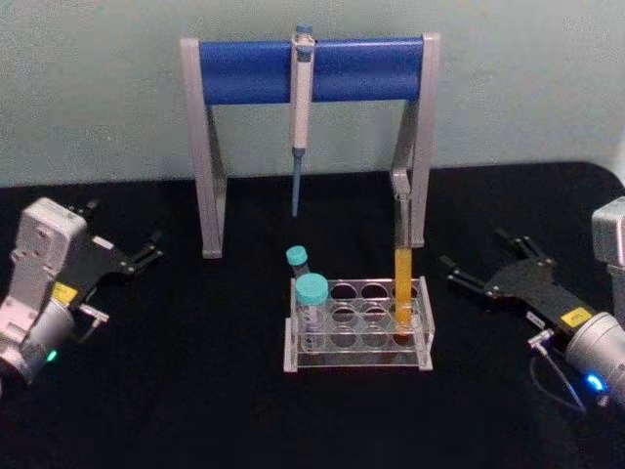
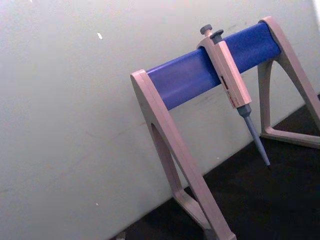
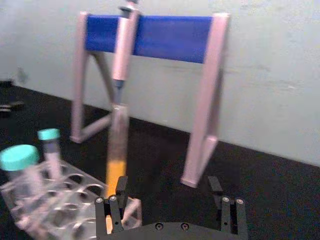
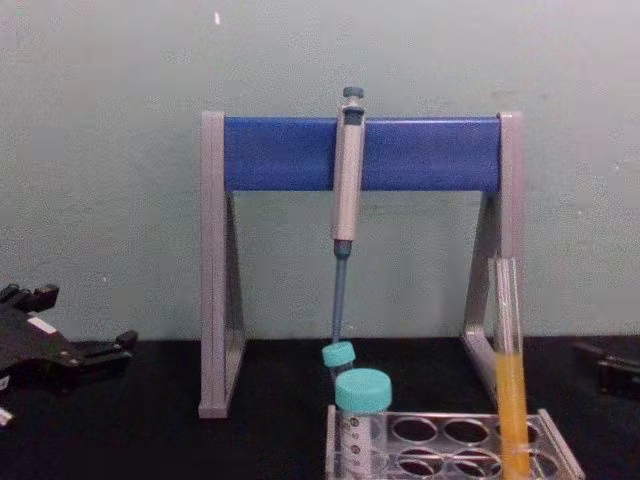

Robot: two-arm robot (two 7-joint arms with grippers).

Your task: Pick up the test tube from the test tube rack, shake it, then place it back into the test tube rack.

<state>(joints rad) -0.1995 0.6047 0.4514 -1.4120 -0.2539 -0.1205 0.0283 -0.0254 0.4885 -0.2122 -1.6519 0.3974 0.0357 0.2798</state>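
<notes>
Pale wall behind, black desk (image 1: pixel 195 391) in front. Test tube (image 1: pixel 401 278) sits upright in a right-side hole of the test tube rack (image 1: pixel 357 327), orange liquid in its lower part, ahead and to the left of the right gripper (image 1: pixel 471 266), whose fingers are spread, empty, well short of it. Left gripper (image 1: pixel 146 249) parked far side, fingers apart, idle. Step: approach, nothing grasped yet. Next, I'd judge: right fingers straddle the glass above the rack, close, lift straight up clear of the pipette stand (image 1: pixel 311 68).
</notes>
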